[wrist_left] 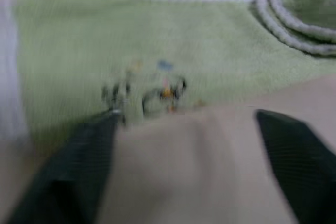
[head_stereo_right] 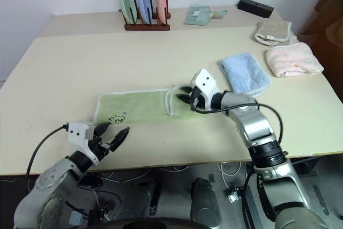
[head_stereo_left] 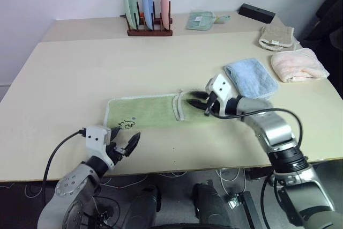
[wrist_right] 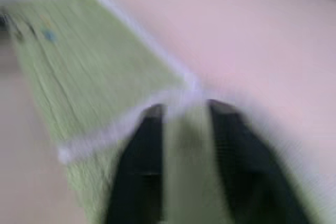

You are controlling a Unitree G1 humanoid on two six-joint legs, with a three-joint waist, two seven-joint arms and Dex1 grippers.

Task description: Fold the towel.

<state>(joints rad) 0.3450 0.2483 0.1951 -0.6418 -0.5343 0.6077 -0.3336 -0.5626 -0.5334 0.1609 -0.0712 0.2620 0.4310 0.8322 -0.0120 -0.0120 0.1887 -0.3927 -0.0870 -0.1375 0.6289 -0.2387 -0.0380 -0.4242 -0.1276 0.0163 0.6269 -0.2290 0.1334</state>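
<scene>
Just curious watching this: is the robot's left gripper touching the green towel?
Apart. In the left eye view the left gripper hangs open over bare table, short of the towel.

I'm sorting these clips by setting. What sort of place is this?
Probably a lab or office set up for household chores: a plain table against a bare wall, a rack of plates, folded towels, and cables on the floor.
</scene>
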